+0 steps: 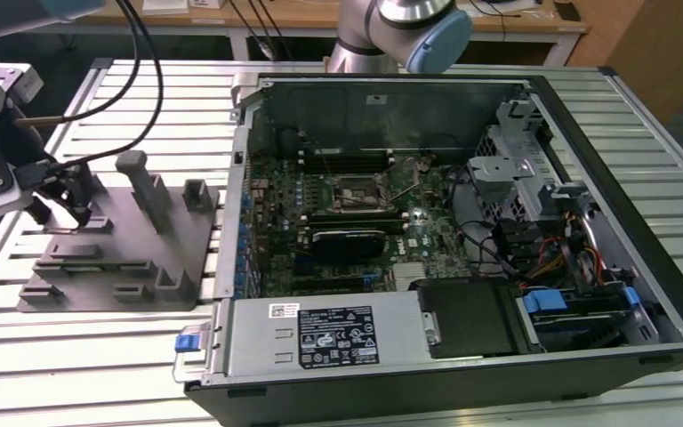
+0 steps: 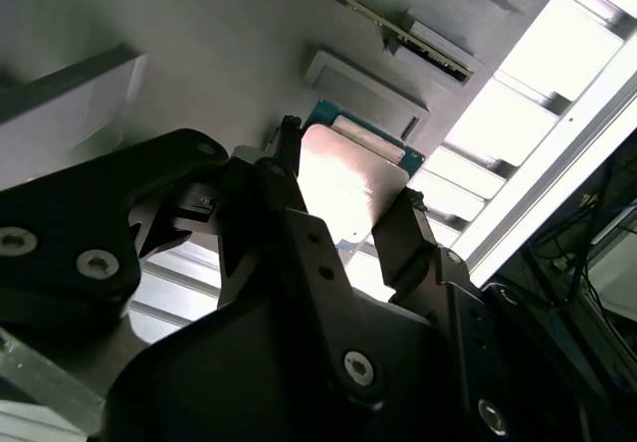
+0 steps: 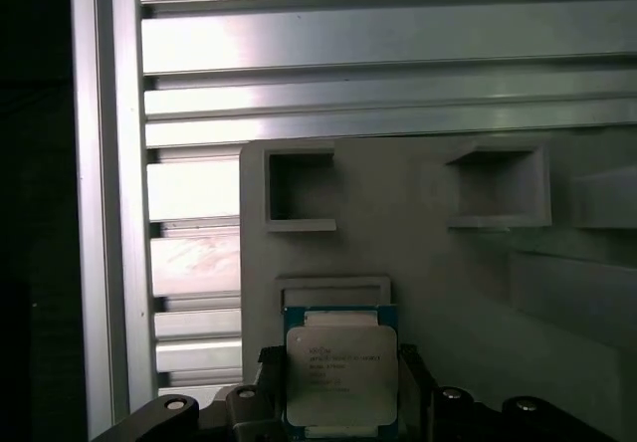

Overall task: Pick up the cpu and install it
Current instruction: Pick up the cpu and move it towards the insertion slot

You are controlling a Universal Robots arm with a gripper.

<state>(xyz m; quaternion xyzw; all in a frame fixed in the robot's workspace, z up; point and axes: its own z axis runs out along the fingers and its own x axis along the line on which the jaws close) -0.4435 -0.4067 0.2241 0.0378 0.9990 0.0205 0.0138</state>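
The cpu (image 3: 341,377) is a thin square chip with a pale silver top and a green edge. It sits between the two black fingers (image 2: 406,225) of my gripper (image 2: 348,188), which press on its opposite sides, so the gripper is shut on it. In both wrist views it is just over the grey plastic fixture (image 3: 418,263), beside a shallow rectangular recess (image 3: 333,293). In the exterior view my gripper (image 1: 75,212) stands at the fixture's (image 1: 128,245) end on the exterior view's left. The square socket (image 1: 359,191) lies on the motherboard inside the open computer case.
The open computer case (image 1: 603,116) lies on its side on the slatted aluminium table (image 1: 92,356), on the exterior view's right of the fixture. Upright grey posts (image 1: 140,178) rise from the fixture near my gripper. Cables (image 1: 140,53) hang above it. A second arm's base (image 1: 407,27) stands behind the case.
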